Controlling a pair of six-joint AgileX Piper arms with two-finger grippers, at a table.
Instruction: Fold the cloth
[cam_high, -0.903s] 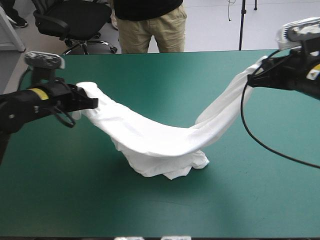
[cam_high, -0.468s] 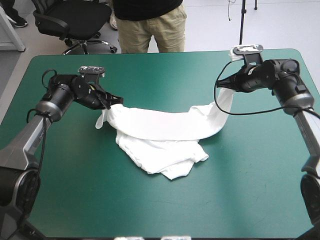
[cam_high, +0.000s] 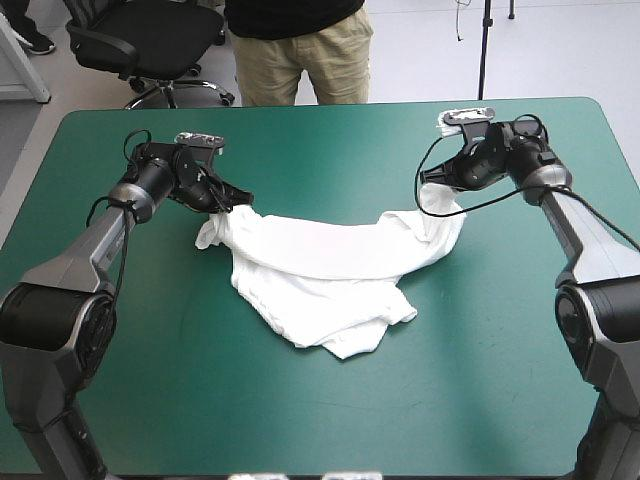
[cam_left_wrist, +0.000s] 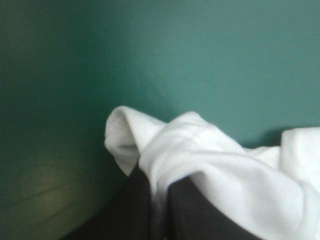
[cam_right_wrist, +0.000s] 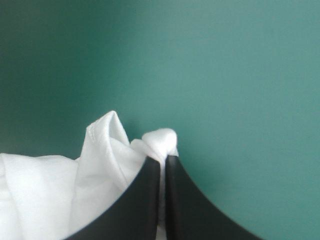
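Note:
The white T-shirt (cam_high: 325, 270) lies loosely bunched in the middle of the teal-green table, its far edge slack between both arms. My left gripper (cam_high: 238, 203) is low at the shirt's far-left corner, shut on the T-shirt; white cloth (cam_left_wrist: 200, 160) spills over its black fingers (cam_left_wrist: 135, 205). My right gripper (cam_high: 432, 178) is low at the far-right corner, shut on the T-shirt, with a small wad of fabric (cam_right_wrist: 161, 141) pinched at the tip of its fingers (cam_right_wrist: 145, 200).
A person stands just beyond the table's far edge (cam_high: 300, 106), not over the top. Bare teal-green cover (cam_high: 330, 420) lies all around the shirt, widest toward the near edge.
Both grippers came down from their raised spread and moved inward toward the table's far half. The hanging shirt has settled onto the table, now slack between them.

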